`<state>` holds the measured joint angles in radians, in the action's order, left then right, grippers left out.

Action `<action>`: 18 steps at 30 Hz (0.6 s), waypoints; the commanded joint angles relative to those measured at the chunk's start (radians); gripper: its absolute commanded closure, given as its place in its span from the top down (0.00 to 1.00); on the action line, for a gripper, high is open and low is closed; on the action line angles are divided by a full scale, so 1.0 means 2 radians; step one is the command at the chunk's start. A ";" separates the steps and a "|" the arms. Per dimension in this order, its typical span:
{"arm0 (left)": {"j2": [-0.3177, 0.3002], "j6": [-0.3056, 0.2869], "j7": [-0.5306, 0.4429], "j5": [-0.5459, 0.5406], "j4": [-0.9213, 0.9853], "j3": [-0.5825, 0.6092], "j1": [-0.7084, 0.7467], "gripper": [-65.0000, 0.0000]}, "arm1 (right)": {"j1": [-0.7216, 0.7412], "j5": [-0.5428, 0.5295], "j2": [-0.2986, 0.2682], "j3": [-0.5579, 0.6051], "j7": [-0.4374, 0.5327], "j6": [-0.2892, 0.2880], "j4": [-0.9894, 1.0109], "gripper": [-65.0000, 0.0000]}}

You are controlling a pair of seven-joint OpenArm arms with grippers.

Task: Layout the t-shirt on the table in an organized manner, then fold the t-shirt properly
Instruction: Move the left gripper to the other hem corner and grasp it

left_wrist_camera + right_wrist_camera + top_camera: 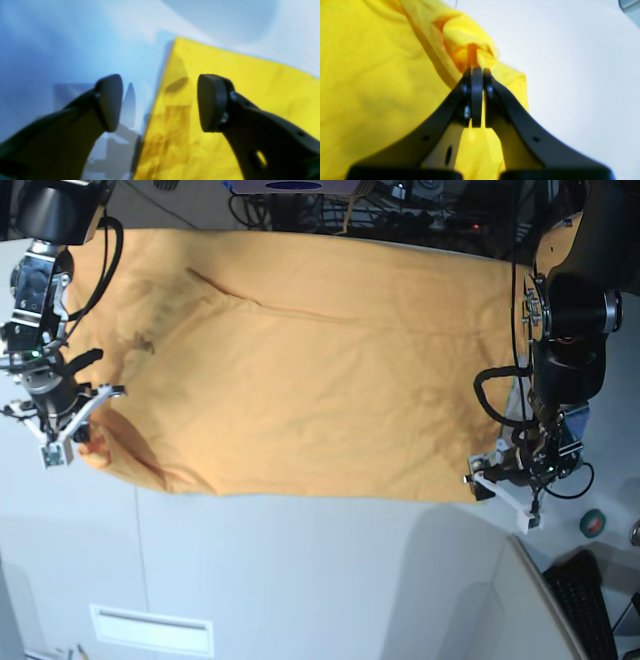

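Note:
The orange t-shirt [300, 370] lies spread flat across the pale table [300, 570], with faint dark marks near its left end. My right gripper [60, 438] is at the shirt's left edge. In the right wrist view it [477, 75] is shut on a bunched fold of the t-shirt [370, 75], lifted slightly off the table [570, 75]. My left gripper [505, 498] hangs over the shirt's near right corner. In the left wrist view it [160, 102] is open with nothing between its fingers, just above the edge of the t-shirt [237, 80] and the table [75, 37].
A green tape roll [593, 522] and a dark keyboard [592, 605] sit at the right, beyond the left arm. Cables and equipment [400, 200] line the far edge. A thin dark seam [137, 570] and a white slot [150, 630] mark the near tabletop.

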<state>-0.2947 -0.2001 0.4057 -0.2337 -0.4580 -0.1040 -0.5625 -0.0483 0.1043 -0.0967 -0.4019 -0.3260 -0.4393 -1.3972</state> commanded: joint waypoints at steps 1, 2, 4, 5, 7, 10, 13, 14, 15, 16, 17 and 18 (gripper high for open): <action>-0.005 0.003 -0.011 0.000 0.004 -0.001 -0.015 0.61 | 0.008 -0.005 -0.007 -0.001 0.011 0.001 -0.010 0.00; -0.003 0.003 -0.012 0.000 0.007 -0.001 -0.014 0.58 | 0.008 -0.005 -0.007 -0.001 0.011 0.001 -0.010 0.00; -0.003 0.003 -0.011 0.000 -0.001 -0.001 -0.009 0.52 | 0.008 -0.005 -0.007 -0.001 0.011 0.001 -0.010 0.00; -0.003 0.003 -0.010 0.000 -0.005 -0.001 -0.001 0.50 | 0.008 -0.005 -0.007 -0.002 0.011 0.001 -0.010 0.00; -0.003 0.003 -0.010 0.000 -0.023 -0.001 0.015 0.47 | 0.008 -0.005 -0.007 -0.002 0.011 0.001 -0.010 0.00; -0.003 0.003 -0.010 0.001 -0.038 -0.001 0.034 0.47 | 0.008 -0.005 -0.007 -0.002 0.011 0.001 -0.010 0.00; -0.003 0.003 -0.010 0.001 -0.040 -0.001 0.038 0.34 | 0.008 -0.005 -0.007 -0.002 0.011 0.001 -0.010 0.00; -0.003 0.003 -0.011 0.001 -0.040 -0.001 0.038 0.26 | 0.008 -0.005 -0.007 -0.001 0.011 0.001 -0.010 0.00; -0.003 0.003 -0.011 0.001 -0.040 -0.001 0.038 0.18 | 0.008 -0.005 -0.007 -0.001 0.011 0.001 -0.010 0.00; -0.003 0.003 -0.011 0.001 -0.040 -0.001 0.038 0.12 | 0.008 -0.005 -0.007 -0.001 0.011 0.001 -0.010 0.00; -0.003 0.003 -0.011 0.001 -0.041 -0.001 0.038 0.06 | 0.008 -0.005 -0.007 -0.001 0.011 0.001 -0.010 0.00; -0.003 0.003 -0.012 0.001 -0.041 -0.001 0.038 0.00 | 0.008 -0.005 -0.007 -0.001 0.011 0.001 -0.010 0.00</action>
<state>-0.2886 -0.1986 0.3805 -0.2363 -0.5266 -0.1047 -0.4652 -0.0479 0.1051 -0.0982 -0.4019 -0.3260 -0.4393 -1.3972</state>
